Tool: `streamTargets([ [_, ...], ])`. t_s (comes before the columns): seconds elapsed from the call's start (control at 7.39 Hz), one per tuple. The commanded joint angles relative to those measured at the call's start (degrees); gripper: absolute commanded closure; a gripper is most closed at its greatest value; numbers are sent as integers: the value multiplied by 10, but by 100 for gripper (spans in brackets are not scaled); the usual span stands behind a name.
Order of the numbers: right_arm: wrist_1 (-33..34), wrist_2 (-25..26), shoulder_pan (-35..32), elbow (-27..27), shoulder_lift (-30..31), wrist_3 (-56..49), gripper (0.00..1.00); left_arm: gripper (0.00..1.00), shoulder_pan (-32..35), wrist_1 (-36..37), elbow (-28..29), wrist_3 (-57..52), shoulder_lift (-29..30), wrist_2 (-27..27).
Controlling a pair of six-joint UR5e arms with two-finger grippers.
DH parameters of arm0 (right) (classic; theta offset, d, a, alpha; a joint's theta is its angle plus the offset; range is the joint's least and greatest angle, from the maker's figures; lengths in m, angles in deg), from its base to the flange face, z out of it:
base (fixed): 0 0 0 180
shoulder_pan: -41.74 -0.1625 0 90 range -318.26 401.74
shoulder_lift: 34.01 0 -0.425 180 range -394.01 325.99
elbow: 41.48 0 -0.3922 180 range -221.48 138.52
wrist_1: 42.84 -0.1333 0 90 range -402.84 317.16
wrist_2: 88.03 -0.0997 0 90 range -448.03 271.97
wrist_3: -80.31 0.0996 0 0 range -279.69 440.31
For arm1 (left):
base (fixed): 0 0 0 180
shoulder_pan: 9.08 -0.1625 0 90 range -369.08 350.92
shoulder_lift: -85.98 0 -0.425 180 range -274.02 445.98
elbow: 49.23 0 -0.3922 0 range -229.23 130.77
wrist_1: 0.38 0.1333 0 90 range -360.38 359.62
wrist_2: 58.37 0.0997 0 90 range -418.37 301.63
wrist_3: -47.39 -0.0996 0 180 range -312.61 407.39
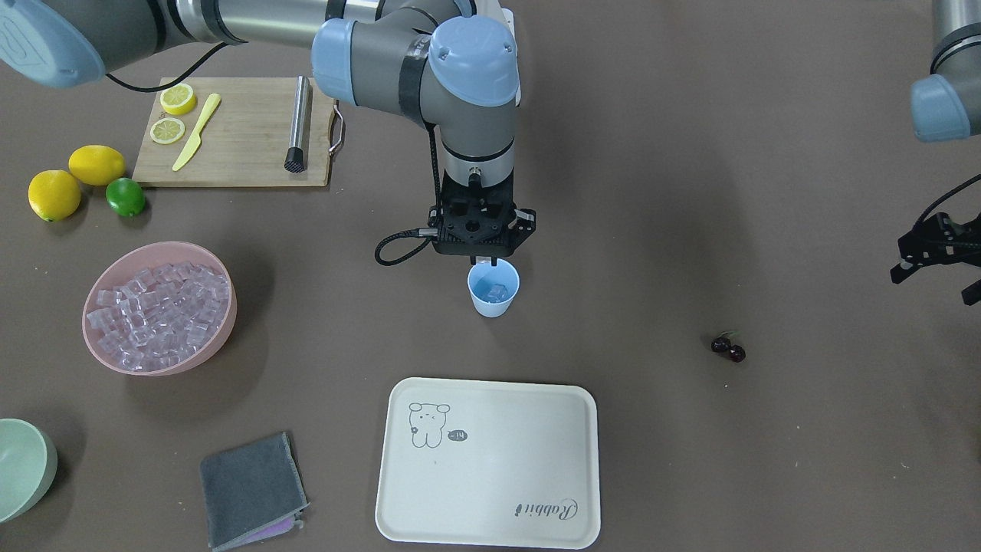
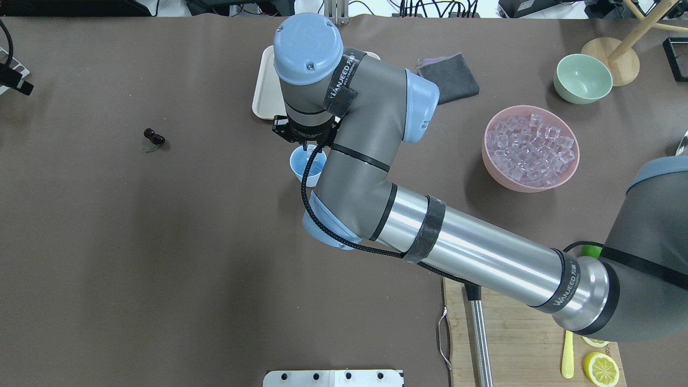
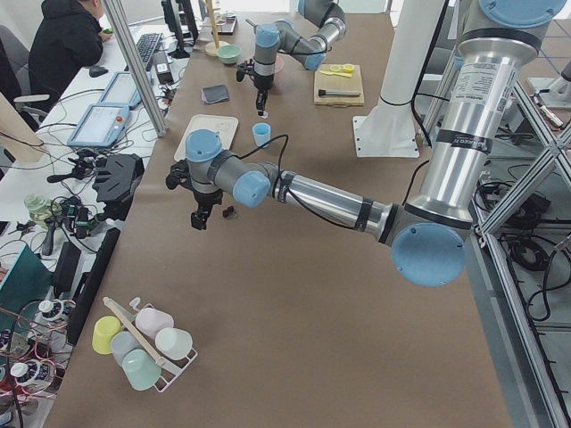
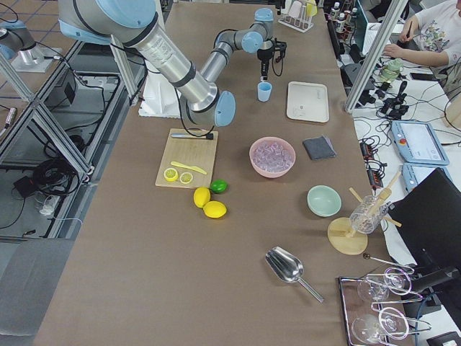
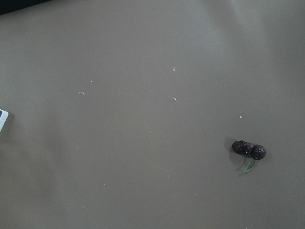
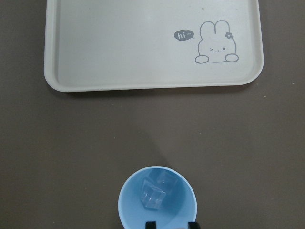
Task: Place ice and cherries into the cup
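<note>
- My left fingers (image 3: 198,218) hang over the bare counter (image 2: 161,258) at the far left. They are spread apart and grip nothing.
- The cherries (image 2: 153,136) lie on the counter to the right of them, a dark pair with a thin green stem, well apart from the cup.
- The cup (image 1: 493,291) stands upright near the middle, with the cream tray (image 1: 490,491) on its far side. A few cubes of ice (image 6: 153,195) rest in its bottom.
- My right fingers (image 1: 481,261) hover over the cup's near rim, closed, with a cube of ice between them.
- Further right, the pink bowl (image 2: 490,161) holds a heap of more ice.
</note>
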Motion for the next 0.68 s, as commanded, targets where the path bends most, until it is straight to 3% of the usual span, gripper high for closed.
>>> streamTargets([
  [0.0, -24, 5, 1, -8, 3, -1, 100, 2, -7, -7, -6, -1, -10, 2],
  [0.27, -74, 13, 6, -36, 6, 0, 100, 2, -7, -28, -4, 0, -17, 2],
  [0.54, -76, 12, 9, -36, 17, -7, 100, 2, -7, -27, -1, -3, -17, 2],
])
